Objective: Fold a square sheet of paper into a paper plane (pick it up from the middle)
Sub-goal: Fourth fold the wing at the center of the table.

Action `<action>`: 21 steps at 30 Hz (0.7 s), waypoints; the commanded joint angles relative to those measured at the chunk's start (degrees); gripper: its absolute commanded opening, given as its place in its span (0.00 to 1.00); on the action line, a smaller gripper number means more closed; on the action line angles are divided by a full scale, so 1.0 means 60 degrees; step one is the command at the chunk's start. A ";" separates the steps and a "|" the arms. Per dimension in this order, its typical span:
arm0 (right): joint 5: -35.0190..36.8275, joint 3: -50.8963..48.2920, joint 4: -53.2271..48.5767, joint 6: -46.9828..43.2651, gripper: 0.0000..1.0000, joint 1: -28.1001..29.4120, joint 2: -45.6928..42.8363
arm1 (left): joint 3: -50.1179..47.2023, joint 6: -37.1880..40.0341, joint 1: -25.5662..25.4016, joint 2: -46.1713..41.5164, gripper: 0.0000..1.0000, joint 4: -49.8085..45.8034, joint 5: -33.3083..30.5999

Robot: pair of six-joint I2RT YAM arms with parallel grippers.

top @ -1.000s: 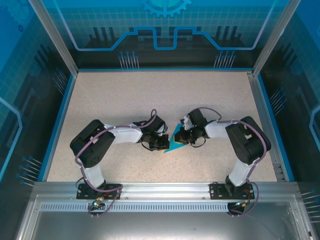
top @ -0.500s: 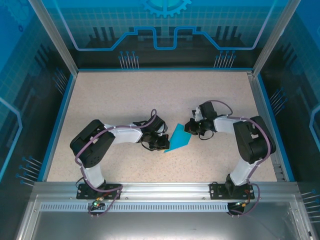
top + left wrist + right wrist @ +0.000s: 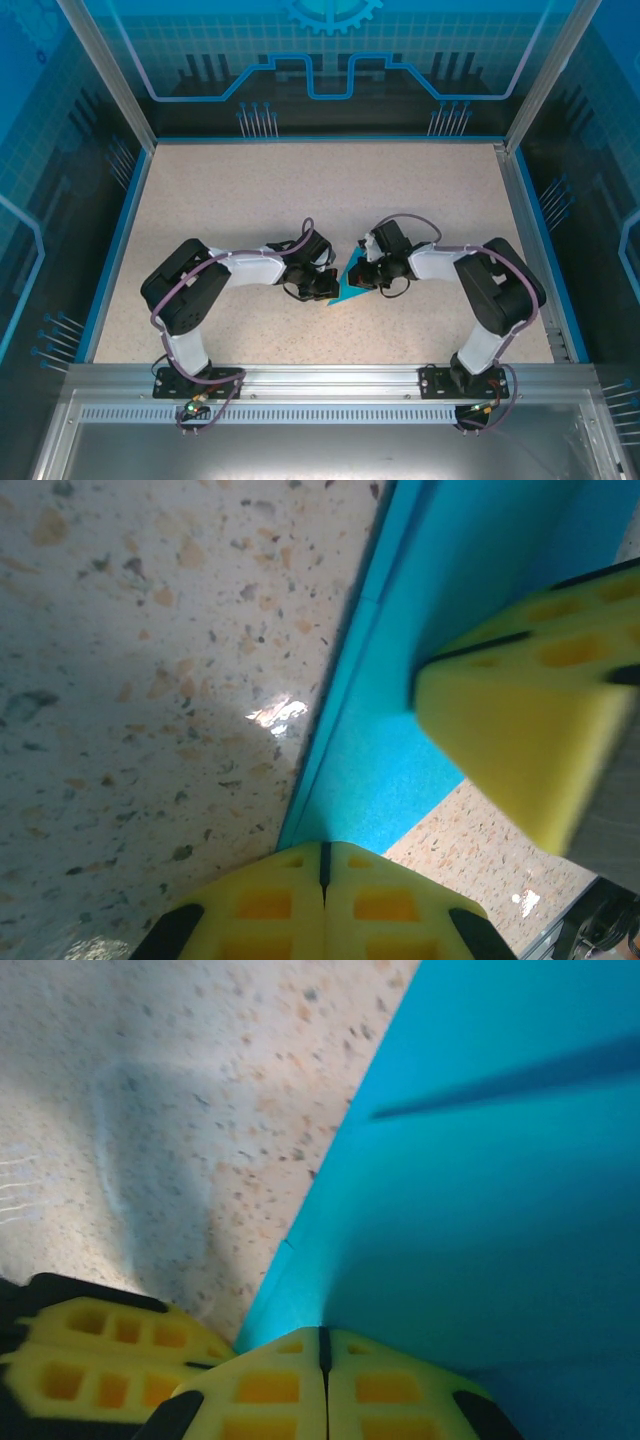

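Your two arms meet low over the middle of the speckled surface (image 3: 250, 200), with the left gripper (image 3: 322, 287) and the right gripper (image 3: 370, 277) facing each other from either side of the paper sheet (image 3: 350, 283). The sheet is cyan-blue and partly folded. From the top camera it reads as a small pointed wedge lying flat between the two grippers, near the centre of the surface and slightly toward the arm bases, with both grippers touching or overlapping its edges. In the left wrist view your left fingers (image 3: 270, 905) are pressed together with only a thin seam between the yellow pads. The sheet's lower corner runs right up to their tips, and layered edges show along its left side. One yellow finger of the right arm (image 3: 520, 740) sits on top of the paper just beyond. In the right wrist view your right fingers (image 3: 390, 1385) are likewise closed pad to pad, with their tips down on the sheet's near edge. The paper spreads up and to the right, and a dark straight line (image 3: 500, 1085) crosses it. The left arm's yellow finger (image 3: 100, 1360) rests on the surface beside that edge. You can't tell whether either pair has actually nipped any paper between the pads or is just pressing on it.
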 commanded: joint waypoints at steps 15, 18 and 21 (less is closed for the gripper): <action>0.0615 0.0885 -0.0697 -0.0414 0.05 -0.2324 0.0739 | -0.0259 -0.0056 -0.0022 0.0540 0.00 -0.1669 -0.0713; 0.1015 0.1076 -0.0883 -0.0444 0.05 -0.2558 0.0782 | -0.0253 -0.0011 -0.0018 0.0531 0.00 -0.1662 -0.0659; 0.1117 0.1487 -0.0887 -0.0440 0.05 -0.2625 0.0490 | -0.0200 0.0043 -0.0022 0.0555 0.00 -0.1648 -0.0597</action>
